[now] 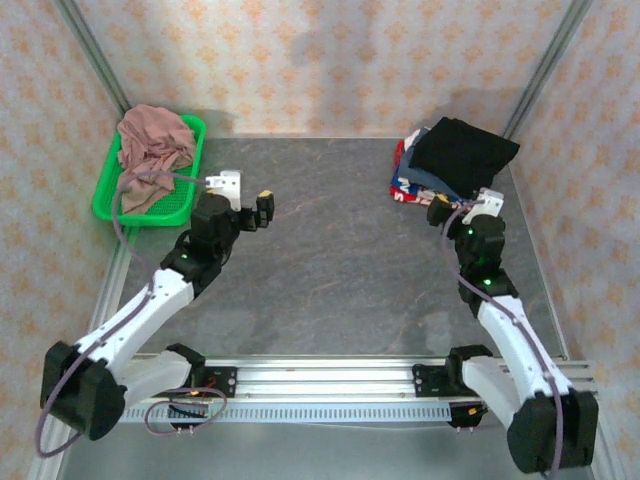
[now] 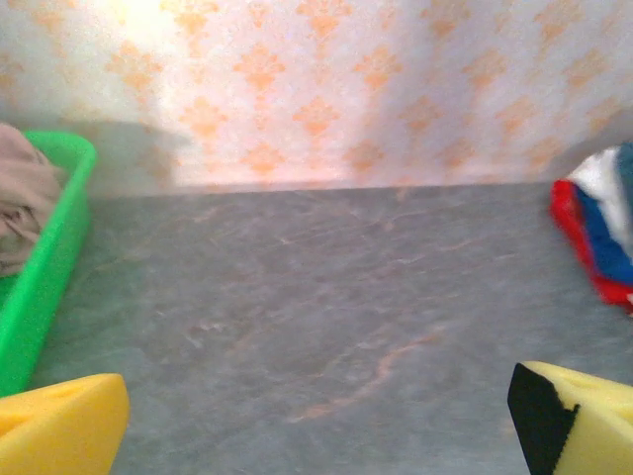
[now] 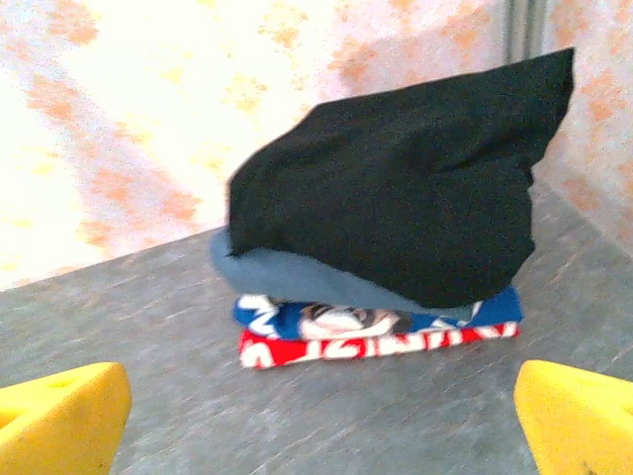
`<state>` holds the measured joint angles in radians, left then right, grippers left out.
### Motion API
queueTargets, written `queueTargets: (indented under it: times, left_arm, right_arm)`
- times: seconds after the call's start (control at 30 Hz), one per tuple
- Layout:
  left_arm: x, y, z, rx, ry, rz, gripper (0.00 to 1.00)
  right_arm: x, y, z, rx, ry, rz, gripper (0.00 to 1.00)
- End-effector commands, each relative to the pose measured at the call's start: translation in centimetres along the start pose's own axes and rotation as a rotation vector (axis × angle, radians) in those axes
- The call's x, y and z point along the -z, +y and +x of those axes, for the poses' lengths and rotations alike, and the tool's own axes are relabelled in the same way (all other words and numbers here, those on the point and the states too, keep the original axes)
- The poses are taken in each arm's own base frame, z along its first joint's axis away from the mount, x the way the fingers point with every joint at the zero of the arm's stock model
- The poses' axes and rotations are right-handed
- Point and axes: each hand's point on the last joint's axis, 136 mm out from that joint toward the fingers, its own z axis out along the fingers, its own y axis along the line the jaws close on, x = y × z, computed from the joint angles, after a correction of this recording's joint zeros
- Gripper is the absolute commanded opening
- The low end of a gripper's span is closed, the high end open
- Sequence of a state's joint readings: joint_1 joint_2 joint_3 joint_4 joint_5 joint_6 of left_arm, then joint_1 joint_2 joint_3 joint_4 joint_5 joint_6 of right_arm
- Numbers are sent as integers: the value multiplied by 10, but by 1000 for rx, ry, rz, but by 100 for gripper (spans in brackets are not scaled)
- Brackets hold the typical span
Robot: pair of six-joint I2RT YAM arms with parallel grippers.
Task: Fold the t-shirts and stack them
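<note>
While hovering over the grey surface [image 1: 340, 270], holds the left claw [image 1: 245, 197] spread wide on nothing, near the green basket [image 1: 104, 200]. Spots the dusty-pink t-shirt [image 1: 153, 140] crumpled in that basket, far left. Hangs the right claw [image 1: 465, 207] wide apart too, empty, just short of the stack [image 1: 420, 175] at far right. Sees the black t-shirt [image 3: 396, 188] draped on top, over the grey-blue t-shirt [image 3: 287, 282], blue printed t-shirt [image 3: 336, 319] and red printed t-shirt [image 3: 376, 346] at the bottom.

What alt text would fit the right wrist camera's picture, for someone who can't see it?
A black t-shirt tops a small stack of folded shirts in grey-blue, blue and red, on a grey table before a patterned wall. The right claw shows yellow fingertips wide apart at the bottom corners, holding nothing.
</note>
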<state>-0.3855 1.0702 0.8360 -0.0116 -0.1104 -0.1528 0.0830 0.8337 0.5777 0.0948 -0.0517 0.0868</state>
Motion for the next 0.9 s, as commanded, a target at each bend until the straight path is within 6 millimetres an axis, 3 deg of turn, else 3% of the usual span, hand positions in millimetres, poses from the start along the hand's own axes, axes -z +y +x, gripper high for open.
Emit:
queueTargets:
  times: [0.0, 0.1, 0.2, 0.27, 0.37, 0.5, 0.63, 0.73, 0.87]
  left_arm:
    - [12, 39, 12, 200, 247, -182, 100]
    - [4, 85, -17, 273, 435, -326, 100]
    - [-9, 132, -47, 252, 478, -470, 100]
    - [-26, 162, -55, 366, 484, -494, 100]
    - [-59, 206, -51, 537, 477, -484, 100]
    - [-96, 260, -21, 566, 545, -587, 100]
    - [-123, 298, 18, 579, 605, -690, 96]
    - [-133, 316, 36, 550, 625, -765, 96]
    - [-140, 338, 61, 519, 643, -881, 94]
  right_arm:
    - [21, 16, 44, -128, 310, -70, 99]
    - [16, 52, 36, -244, 425, -189, 99]
    - [-1, 92, 20, -295, 502, -284, 99]
    - [-12, 123, 13, -253, 545, -334, 99]
    - [-27, 171, 5, -216, 604, -414, 99]
    - [-39, 227, 5, -236, 694, -518, 99]
    - [-29, 272, 19, -203, 798, -602, 99]
    - [-15, 289, 32, -179, 877, -638, 99]
    - [-1, 292, 37, -179, 921, -654, 99]
